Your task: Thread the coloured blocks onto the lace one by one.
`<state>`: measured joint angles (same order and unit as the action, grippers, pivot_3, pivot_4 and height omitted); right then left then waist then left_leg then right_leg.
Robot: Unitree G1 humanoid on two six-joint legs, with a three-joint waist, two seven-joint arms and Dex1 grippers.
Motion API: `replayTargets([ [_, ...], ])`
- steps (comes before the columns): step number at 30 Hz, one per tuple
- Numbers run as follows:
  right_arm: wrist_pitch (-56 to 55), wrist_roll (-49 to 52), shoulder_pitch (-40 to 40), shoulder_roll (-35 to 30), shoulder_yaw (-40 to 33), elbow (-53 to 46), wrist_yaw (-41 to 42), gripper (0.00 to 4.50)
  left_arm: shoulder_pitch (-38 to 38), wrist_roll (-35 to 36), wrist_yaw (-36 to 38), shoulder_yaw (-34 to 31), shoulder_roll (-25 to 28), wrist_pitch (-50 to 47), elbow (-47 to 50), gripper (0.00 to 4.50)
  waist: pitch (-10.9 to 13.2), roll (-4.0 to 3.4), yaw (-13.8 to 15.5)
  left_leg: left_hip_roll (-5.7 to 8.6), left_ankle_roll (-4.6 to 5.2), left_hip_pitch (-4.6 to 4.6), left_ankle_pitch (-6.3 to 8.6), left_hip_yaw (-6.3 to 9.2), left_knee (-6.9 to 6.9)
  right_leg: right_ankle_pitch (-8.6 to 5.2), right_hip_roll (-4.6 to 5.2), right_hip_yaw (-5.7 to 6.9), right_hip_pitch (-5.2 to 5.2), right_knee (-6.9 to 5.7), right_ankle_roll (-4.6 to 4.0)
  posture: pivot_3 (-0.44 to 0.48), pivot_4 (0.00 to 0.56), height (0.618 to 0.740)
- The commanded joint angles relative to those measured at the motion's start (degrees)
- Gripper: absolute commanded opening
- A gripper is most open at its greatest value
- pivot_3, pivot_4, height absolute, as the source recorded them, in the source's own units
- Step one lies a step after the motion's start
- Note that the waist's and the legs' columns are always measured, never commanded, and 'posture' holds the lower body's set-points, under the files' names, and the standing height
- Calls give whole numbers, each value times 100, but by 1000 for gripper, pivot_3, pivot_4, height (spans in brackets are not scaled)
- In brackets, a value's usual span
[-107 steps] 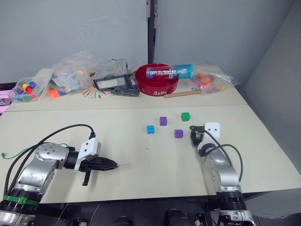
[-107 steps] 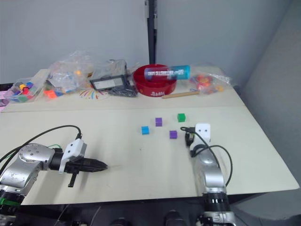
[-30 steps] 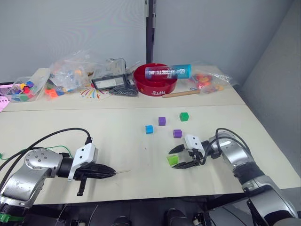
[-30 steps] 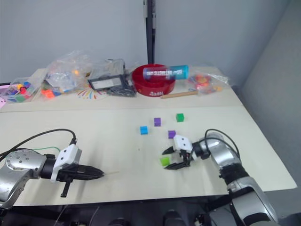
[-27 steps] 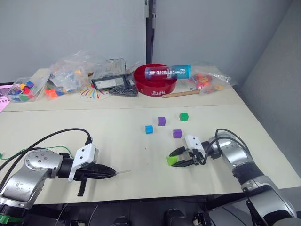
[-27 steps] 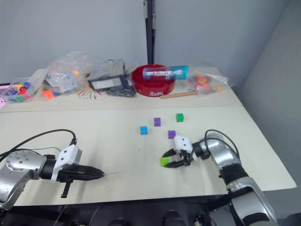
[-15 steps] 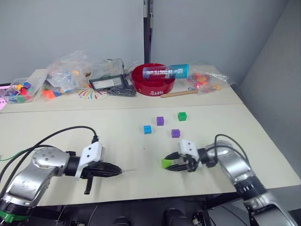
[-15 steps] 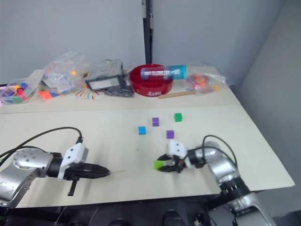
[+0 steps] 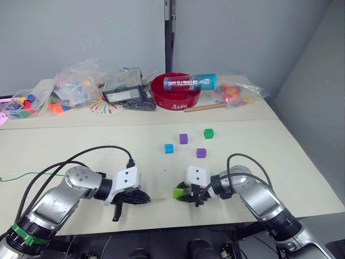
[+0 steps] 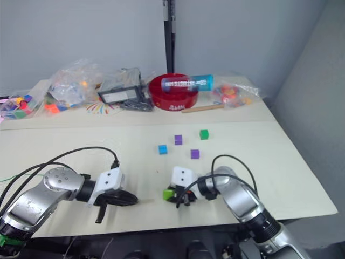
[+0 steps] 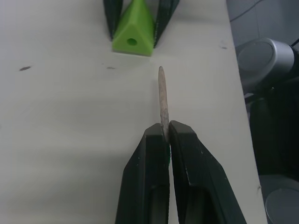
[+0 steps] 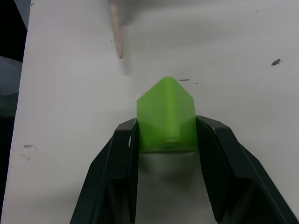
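Left wrist view puts my left hand (image 11: pixel 164 133) pinching the lace by its stiff pale tip (image 11: pixel 162 95), which points to the right of the hole in the lime green block (image 11: pixel 134 31), a small gap between them. My right hand (image 12: pixel 167 135) is clamped on that block from both sides, low over the bench (image 9: pixel 81 145). Compared with a second ago, the two hands have drawn together near the front edge: the right carried the block leftward and the left brought the tip forward to meet it. I judge the first threading is about to happen, and what matters now is bringing the tip level with the hole. Behind the left arm the thin green lace (image 9: pixel 21 175) trails off to the bench's left edge. Further out lie the four loose blocks: sky blue (image 9: pixel 169 148), two purple (image 9: pixel 201 152) (image 9: pixel 183 138) and dark green (image 9: pixel 208 133), well apart from the hands. At the far edge sit a red bowl (image 9: pixel 178 96) and clear bags (image 9: pixel 75 85), nothing obstructing.
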<state>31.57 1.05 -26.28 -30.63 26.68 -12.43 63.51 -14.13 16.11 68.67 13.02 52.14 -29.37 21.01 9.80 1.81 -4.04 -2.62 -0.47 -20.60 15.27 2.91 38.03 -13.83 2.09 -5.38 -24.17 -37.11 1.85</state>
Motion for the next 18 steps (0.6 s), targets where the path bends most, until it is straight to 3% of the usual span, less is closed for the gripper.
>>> replayTargets([
  [1, 156, -223, 96, -115, 395, 151, -8, 1313, -125, -134, -175, 97, -37, -117, 247, 0, 0, 1, 5, 0, 0, 0, 0, 1, 0, 0, 0, 1, 1, 0, 0, 0, 150, 731],
  [18, 359, -145, 75, -40, 554, 2, -103, 1313, -508, -313, -507, 289, -425, -154, 149, 0, -3, 4, -3, 0, 0, 5, 0, 0, -1, 0, 0, 0, 4, 0, 0, 0, 150, 731],
])
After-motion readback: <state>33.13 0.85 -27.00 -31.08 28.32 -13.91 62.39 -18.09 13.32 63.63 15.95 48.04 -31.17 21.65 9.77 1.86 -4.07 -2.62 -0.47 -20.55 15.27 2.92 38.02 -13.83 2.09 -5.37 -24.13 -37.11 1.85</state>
